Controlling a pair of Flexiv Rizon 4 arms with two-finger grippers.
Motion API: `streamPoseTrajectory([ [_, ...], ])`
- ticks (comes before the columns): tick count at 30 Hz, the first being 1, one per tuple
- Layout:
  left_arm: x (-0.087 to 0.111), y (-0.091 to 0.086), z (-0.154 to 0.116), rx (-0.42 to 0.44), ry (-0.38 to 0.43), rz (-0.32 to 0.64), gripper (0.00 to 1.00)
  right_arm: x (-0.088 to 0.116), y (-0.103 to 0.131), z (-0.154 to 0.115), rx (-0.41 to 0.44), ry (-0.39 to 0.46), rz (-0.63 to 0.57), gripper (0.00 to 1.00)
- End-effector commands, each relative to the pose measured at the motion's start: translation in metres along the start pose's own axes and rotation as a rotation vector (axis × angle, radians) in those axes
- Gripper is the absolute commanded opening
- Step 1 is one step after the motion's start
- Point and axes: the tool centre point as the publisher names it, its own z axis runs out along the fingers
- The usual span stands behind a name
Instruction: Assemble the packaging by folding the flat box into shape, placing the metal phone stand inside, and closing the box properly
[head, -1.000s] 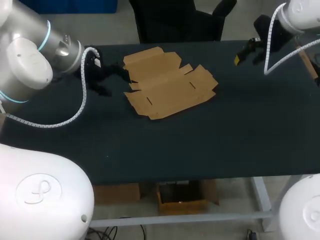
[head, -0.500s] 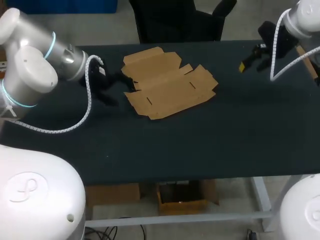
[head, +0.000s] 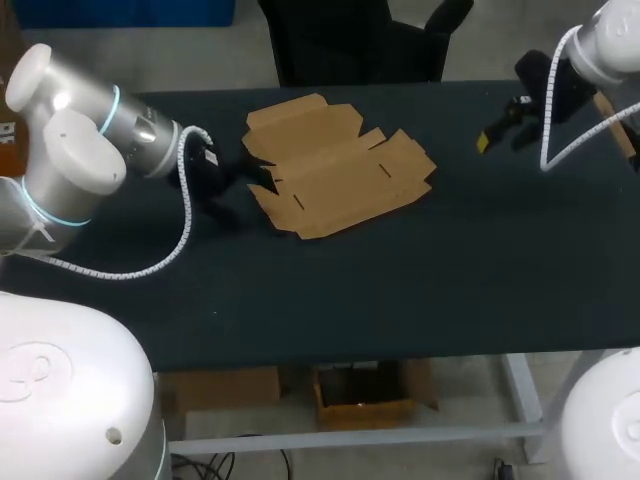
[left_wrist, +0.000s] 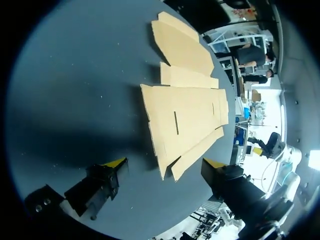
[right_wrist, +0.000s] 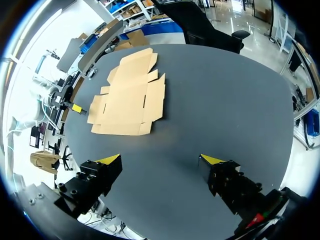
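A flat, unfolded brown cardboard box (head: 335, 165) lies on the far middle of the table, with its flaps spread out. My left gripper (head: 245, 178) is low at the box's left edge. In the left wrist view it (left_wrist: 165, 164) is open, and the near corner of the box (left_wrist: 182, 117) lies between its yellow tips without being gripped. My right gripper (head: 500, 135) hangs open above the table's far right, well away from the box. In the right wrist view it (right_wrist: 161, 160) holds nothing and the box (right_wrist: 130, 102) lies far ahead of it. No phone stand shows in any view.
The dark table top (head: 400, 280) stretches wide between the box and the front edge. My left arm's yellow tip (right_wrist: 76, 107) shows beside the box in the right wrist view.
My left arm has swung in toward the box, bringing its gripper down to the box's left edge. My right gripper has drifted slightly to the right. The box has not moved.
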Motion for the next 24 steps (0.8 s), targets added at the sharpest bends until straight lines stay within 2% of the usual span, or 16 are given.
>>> streamPoseTrajectory([
  [1,-0.001,-0.008,0.013,-0.017,0.013,0.007,0.89,-0.001,-0.006,-0.005,-0.006,0.007,-0.003,1.0],
  [6,0.001,-0.013,0.022,-0.023,0.024,0.015,0.74,-0.003,-0.011,-0.008,-0.012,0.014,0.0,1.0],
  [9,-0.001,-0.015,0.029,-0.023,0.025,0.019,0.73,-0.005,-0.013,-0.01,-0.018,0.019,0.003,1.0],
  [13,-0.006,-0.018,0.037,-0.026,0.031,0.011,0.64,-0.007,-0.015,-0.01,-0.019,0.022,0.006,1.0],
  [14,-0.006,-0.019,0.038,-0.025,0.031,0.009,0.57,-0.007,-0.015,-0.01,-0.018,0.022,0.007,1.0],
  [16,-0.009,-0.024,0.04,-0.021,0.039,0.001,0.5,-0.008,-0.016,-0.01,-0.017,0.024,0.006,1.0],
  [18,-0.011,-0.028,0.042,-0.011,0.037,-0.003,0.49,-0.008,-0.016,-0.01,-0.018,0.03,0.003,1.0],
  [23,-0.017,-0.039,0.046,-0.001,0.029,-0.025,0.25,-0.007,-0.016,-0.01,-0.023,0.034,-0.005,1.0],
  [24,-0.018,-0.04,0.046,-0.001,0.029,-0.026,0.1,-0.006,-0.016,-0.01,-0.023,0.034,-0.006,1.0],
])
